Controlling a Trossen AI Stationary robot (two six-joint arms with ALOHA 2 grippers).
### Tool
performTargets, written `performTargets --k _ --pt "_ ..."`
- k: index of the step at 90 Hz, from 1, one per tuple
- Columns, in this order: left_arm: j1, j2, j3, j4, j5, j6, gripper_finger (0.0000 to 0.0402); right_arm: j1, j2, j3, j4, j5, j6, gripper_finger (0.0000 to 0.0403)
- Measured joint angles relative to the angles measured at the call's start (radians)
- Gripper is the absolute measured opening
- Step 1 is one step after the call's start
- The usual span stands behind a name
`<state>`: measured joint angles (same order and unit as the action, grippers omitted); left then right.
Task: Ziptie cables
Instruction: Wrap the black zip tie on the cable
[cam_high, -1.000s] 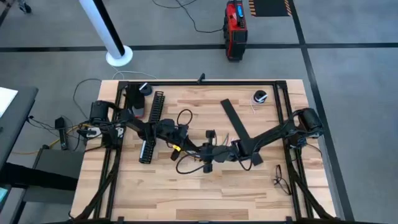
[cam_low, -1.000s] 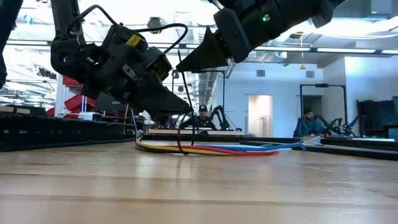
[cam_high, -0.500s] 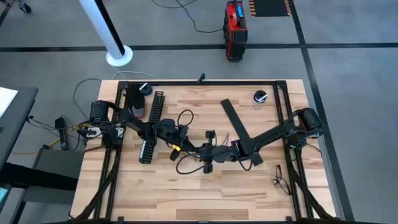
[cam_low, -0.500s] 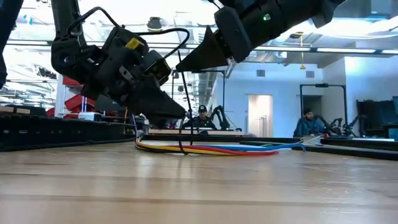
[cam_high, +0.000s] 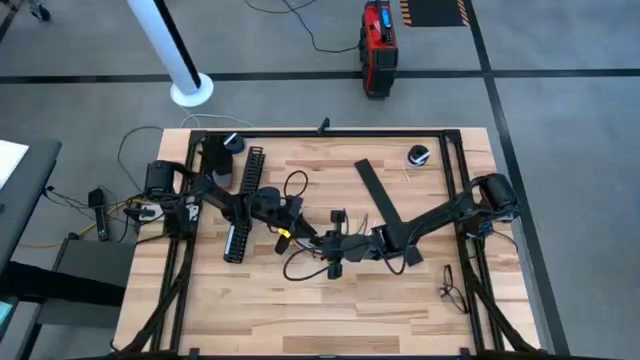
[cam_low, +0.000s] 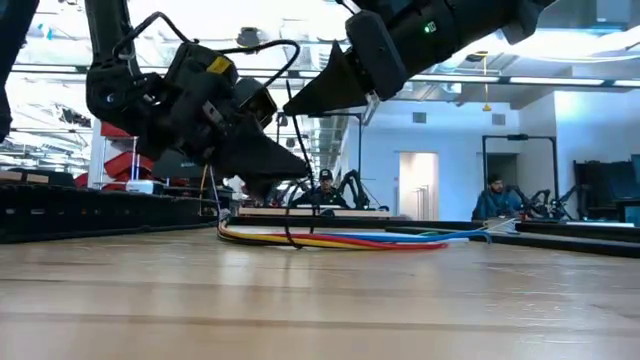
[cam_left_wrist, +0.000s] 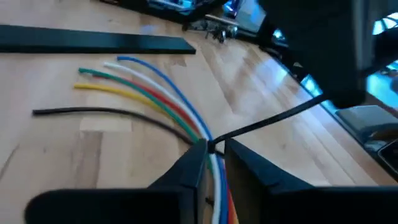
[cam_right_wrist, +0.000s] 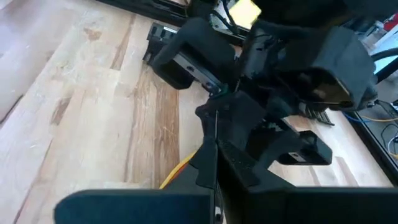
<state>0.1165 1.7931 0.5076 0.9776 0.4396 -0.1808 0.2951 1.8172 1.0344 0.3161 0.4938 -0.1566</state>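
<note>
The cables (cam_low: 340, 238) (cam_left_wrist: 155, 93), blue, white, green, red, yellow and one black, lie flat on the table's middle. A thin black zip tie (cam_low: 289, 212) (cam_left_wrist: 267, 121) loops around them and rises steeply. My left gripper (cam_high: 305, 233) (cam_low: 308, 172) (cam_left_wrist: 214, 149) hangs low over the bundle, shut on the tie. My right gripper (cam_high: 322, 240) (cam_low: 288, 105) (cam_right_wrist: 214, 146) is higher up and shut on the tie's upper end. My left gripper pinches the zip tie (cam_left_wrist: 216, 144) between its two fingertips, just above the bundle. The fingers slant down from the table's left. The cables run on the table under the fingertips; whether the fingers touch them, I cannot tell. My right gripper pinches the zip tie's free upper end (cam_low: 287, 110) (cam_right_wrist: 216, 127) between its shut fingertips. The fingers slant down from the table's right. From there the tie runs straight down to its loop around the cables.
A black comb-slotted channel (cam_high: 245, 200) lies at the left. A flat black strip (cam_high: 385, 205) (cam_left_wrist: 93, 40) lies right of centre. A small round thing (cam_high: 419, 155) sits at the far right. My arms' own black cables loop near the grippers. People (cam_low: 325, 185) sit beyond the table.
My left gripper has dipped slightly toward the cables and come back up, its tip ending a little higher. The right gripper, the zip tie and the cables have stayed where they were.
</note>
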Motion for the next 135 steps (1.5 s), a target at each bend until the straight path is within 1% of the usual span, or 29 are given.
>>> performTargets --k 30,47,67,80,88,102,128,135 --pt "-0.03 0.0 0.0 0.006 -0.018 0.027 0.0052 0.0 0.0 0.0 0.006 0.0 0.0 0.0" --pt "-0.031 0.0 0.0 0.005 -0.054 0.044 0.0052 0.0 0.0 0.0 0.01 -0.023 0.0 0.0" --pt "-0.031 0.0 0.0 -0.01 -0.092 0.052 0.0052 -0.003 0.001 0.0 0.023 -0.024 -0.006 0.0" --pt "-0.031 0.0 0.001 -0.025 -0.093 0.068 0.0051 -0.007 0.001 0.0 0.04 -0.023 -0.01 0.0" --pt "-0.031 0.0 0.001 -0.027 -0.093 0.074 0.0041 -0.01 0.001 0.0 0.048 -0.023 -0.016 0.0" --pt "-0.031 0.0 0.001 -0.03 -0.079 0.083 0.0005 -0.009 0.001 0.0 0.076 -0.023 -0.036 0.0" --pt "-0.031 0.0 0.001 -0.063 -0.084 0.088 0.0001 -0.009 0.001 0.0 0.089 -0.023 -0.039 0.0" --pt "-0.031 0.0 0.001 -0.063 -0.063 0.087 0.0001 -0.009 0.001 0.0 0.089 -0.023 -0.039 0.0"
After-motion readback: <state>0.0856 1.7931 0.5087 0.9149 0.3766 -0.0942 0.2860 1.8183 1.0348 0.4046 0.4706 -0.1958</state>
